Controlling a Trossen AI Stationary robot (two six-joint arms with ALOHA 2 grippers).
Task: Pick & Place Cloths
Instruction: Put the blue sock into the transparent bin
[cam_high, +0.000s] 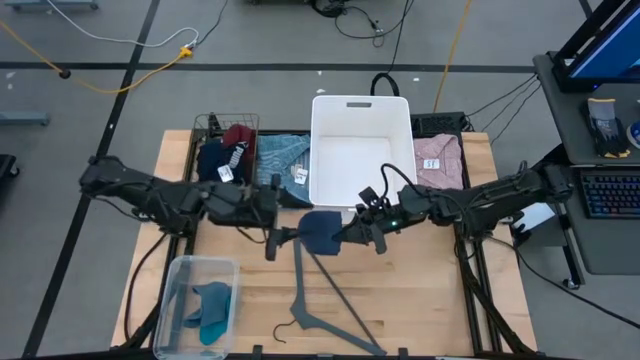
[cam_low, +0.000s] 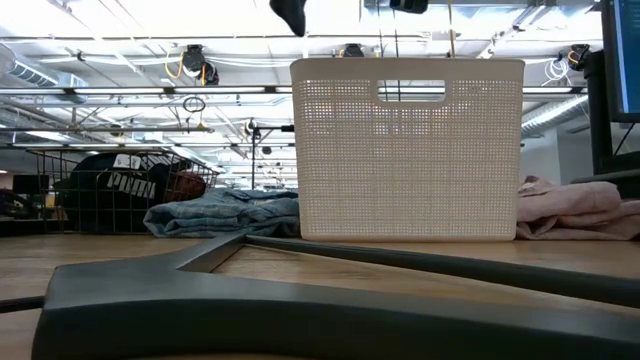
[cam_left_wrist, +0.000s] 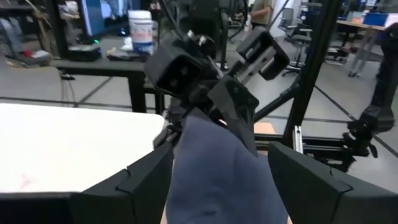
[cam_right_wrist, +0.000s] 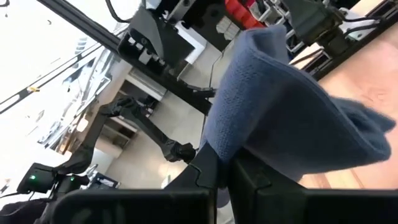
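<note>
Above the middle of the counter (cam_high: 420, 300), just near of the white basket (cam_high: 360, 150), the slate-blue cloth (cam_high: 320, 232) hangs in the air between the two arms. The right gripper (cam_high: 352, 238) is clamped on its right edge, fingers narrow around the fabric, as the right wrist view confirms. The left gripper (cam_high: 283, 240) sits at the cloth's left edge with fingers spread wide on either side of it, not yet pinching. This looks like a mid-air carry or handover, with the basket the likely destination. The next move calls for closing the left gripper on the cloth and opening the right one, handing it over in mid-air. The grey hanger (cam_high: 325, 300) lies on the counter below, and other cloths wait along the far edge.
</note>
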